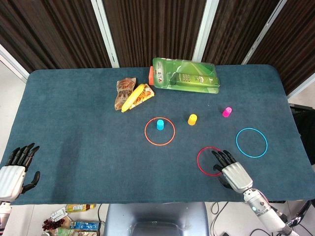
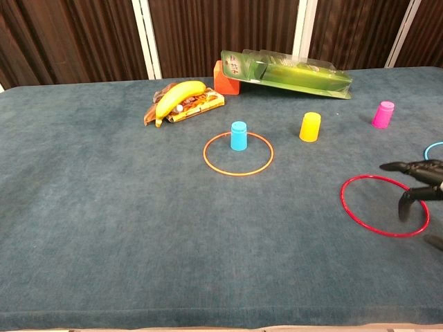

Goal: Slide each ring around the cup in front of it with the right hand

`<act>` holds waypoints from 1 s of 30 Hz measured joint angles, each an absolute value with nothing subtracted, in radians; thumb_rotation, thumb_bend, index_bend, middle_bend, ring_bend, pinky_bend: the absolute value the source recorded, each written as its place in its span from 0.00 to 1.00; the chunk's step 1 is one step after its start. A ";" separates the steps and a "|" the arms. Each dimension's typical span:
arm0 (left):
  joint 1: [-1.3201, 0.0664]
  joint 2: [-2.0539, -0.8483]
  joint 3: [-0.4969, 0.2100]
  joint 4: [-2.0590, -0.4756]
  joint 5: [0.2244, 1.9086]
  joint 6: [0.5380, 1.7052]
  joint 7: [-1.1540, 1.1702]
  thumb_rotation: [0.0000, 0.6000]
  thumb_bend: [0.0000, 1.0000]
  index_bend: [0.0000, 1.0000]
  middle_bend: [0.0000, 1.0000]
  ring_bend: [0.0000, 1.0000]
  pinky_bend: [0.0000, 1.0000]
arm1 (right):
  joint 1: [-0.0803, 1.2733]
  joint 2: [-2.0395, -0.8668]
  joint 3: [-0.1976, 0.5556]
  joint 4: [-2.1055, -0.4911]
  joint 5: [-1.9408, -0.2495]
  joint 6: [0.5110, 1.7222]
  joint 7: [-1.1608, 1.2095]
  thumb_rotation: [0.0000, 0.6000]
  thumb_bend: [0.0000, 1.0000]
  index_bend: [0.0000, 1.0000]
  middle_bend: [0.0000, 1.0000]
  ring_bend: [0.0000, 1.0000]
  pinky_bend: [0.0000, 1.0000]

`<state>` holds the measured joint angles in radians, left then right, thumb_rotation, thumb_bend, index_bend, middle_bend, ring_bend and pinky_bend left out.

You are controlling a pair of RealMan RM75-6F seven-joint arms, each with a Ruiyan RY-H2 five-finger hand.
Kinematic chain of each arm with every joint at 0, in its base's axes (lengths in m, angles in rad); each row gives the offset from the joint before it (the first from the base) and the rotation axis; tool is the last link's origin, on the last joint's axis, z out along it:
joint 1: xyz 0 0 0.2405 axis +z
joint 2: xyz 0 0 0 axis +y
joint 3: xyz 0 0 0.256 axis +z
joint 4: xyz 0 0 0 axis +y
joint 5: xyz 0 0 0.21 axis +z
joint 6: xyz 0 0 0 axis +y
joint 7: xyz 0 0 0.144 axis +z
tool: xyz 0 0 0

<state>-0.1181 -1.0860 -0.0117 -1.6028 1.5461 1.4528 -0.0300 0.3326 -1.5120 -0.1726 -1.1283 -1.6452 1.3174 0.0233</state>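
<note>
An orange ring (image 1: 160,131) (image 2: 238,153) lies around the blue cup (image 1: 160,124) (image 2: 239,135). The yellow cup (image 1: 192,119) (image 2: 310,126) stands alone, with the red ring (image 1: 210,161) (image 2: 384,205) lying nearer me, to its right. The pink cup (image 1: 227,112) (image 2: 383,114) stands behind the blue ring (image 1: 251,142) (image 2: 435,149). My right hand (image 1: 231,172) (image 2: 422,187) hovers open, fingers spread, over the red ring's right edge; whether it touches the ring I cannot tell. My left hand (image 1: 15,169) hovers open at the table's near left edge.
A banana (image 1: 134,97) (image 2: 179,96) lies on a snack packet (image 1: 124,91) at the back. A green blister pack (image 1: 185,76) (image 2: 287,70) leans on an orange block (image 2: 224,78) behind the cups. Dark curtains line the far side.
</note>
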 measured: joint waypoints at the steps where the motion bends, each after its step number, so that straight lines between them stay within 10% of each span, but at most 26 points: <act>1: -0.118 -1.085 -0.012 -1.602 1.545 1.453 -0.032 1.00 0.47 0.00 0.00 0.00 0.00 | 0.329 -1.522 -0.173 -1.115 -1.649 1.318 0.031 1.00 0.47 0.56 0.07 0.00 0.00; 30: -0.118 -1.082 -0.011 -1.602 1.542 1.452 -0.038 1.00 0.47 0.00 0.00 0.00 0.00 | 0.304 -1.584 -0.143 -1.020 -1.678 1.296 0.088 1.00 0.47 0.67 0.08 0.00 0.00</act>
<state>-0.1179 -1.0817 -0.0112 -1.6015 1.5420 1.4524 -0.0381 0.3041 -1.5838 -0.1427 -1.0197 -1.6778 1.2955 0.0883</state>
